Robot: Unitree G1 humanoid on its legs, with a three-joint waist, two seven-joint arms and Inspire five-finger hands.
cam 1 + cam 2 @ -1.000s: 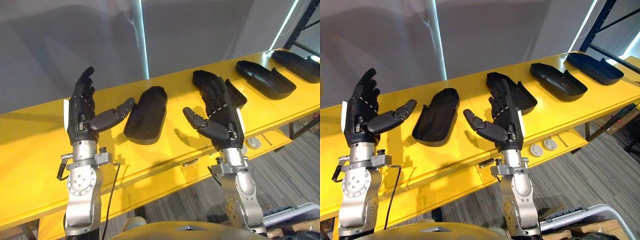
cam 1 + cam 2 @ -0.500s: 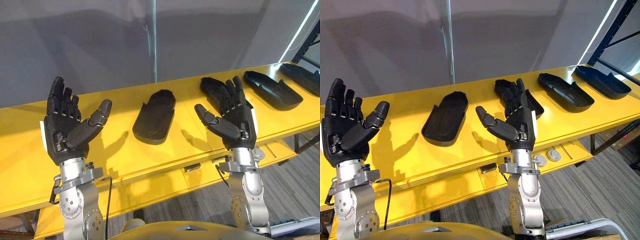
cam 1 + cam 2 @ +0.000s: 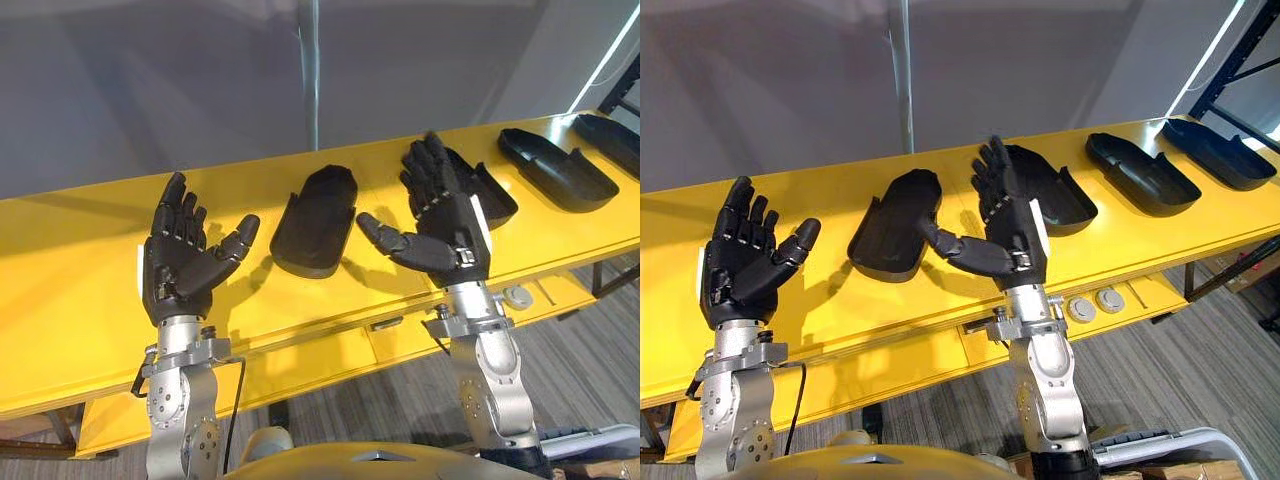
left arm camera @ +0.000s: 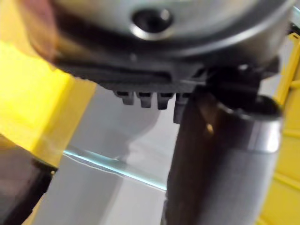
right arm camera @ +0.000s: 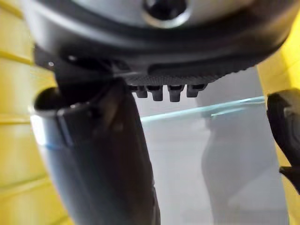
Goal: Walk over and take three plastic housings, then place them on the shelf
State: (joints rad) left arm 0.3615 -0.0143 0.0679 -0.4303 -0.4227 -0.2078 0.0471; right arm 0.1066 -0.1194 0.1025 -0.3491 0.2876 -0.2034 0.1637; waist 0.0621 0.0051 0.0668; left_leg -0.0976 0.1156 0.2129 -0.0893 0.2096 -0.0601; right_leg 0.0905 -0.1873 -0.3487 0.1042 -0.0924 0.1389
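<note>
Above the yellow table (image 3: 70,280) the left hand (image 3: 180,270) hangs spread and empty. The first housing (image 3: 315,215) lies between the hands. The right hand (image 3: 445,225), likewise spread and empty, fronts the second housing (image 3: 492,195). The third housing (image 3: 555,170) and fourth housing (image 3: 610,130) lie farther right.

A long yellow worktop (image 3: 70,270) runs across the scene in front of a plain grey wall (image 3: 150,80). The wall carries one vertical light strip (image 3: 310,70) and one slanted light strip (image 3: 607,50) at the right. Floor (image 3: 1200,350): grey striped covering. A dark metal rack frame (image 3: 1241,55) stands at the far right. Two round fittings (image 3: 1078,309) sit in the worktop's front ledge.
</note>
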